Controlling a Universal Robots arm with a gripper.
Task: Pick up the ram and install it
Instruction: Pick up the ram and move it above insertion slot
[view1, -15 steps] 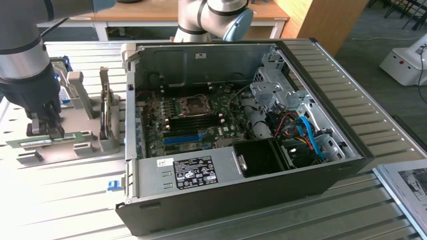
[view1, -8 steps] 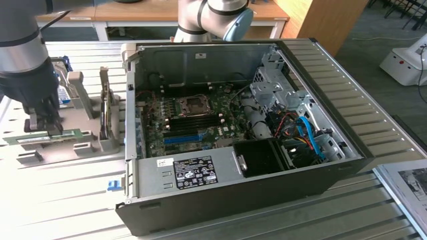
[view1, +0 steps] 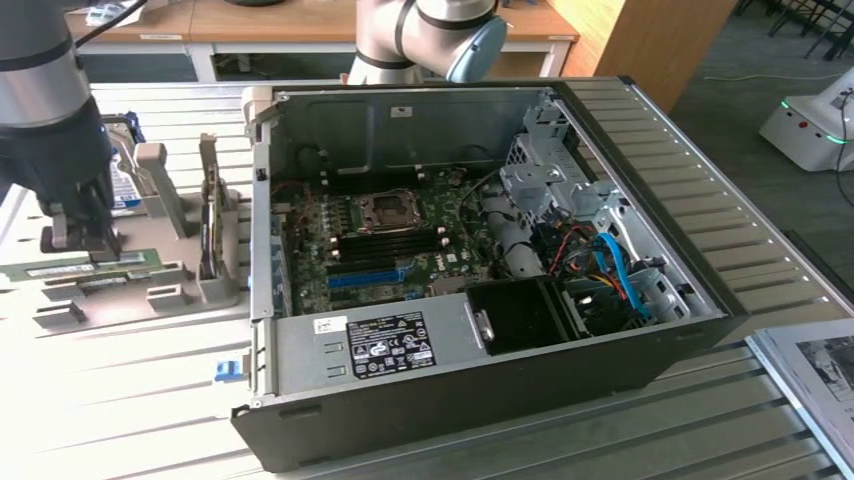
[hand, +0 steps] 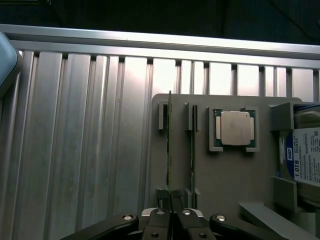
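Gripper on ram, lifted out of holder.
Fingers narrow, pinching stick partway along; ram on edge above slot, beside CPU.

Holder at left of exterior frame, ram held above its slot; computer case at centre, right of holder.

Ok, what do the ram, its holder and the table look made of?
Seen edge-on, the ram is a thin greenish board, likely fibreglass laminate. Under it, the holder is matte grey, even and glare-free, probably plastic. Around that, the table is bare ribbed metal, likely aluminium, going by its bright streaky sheen.
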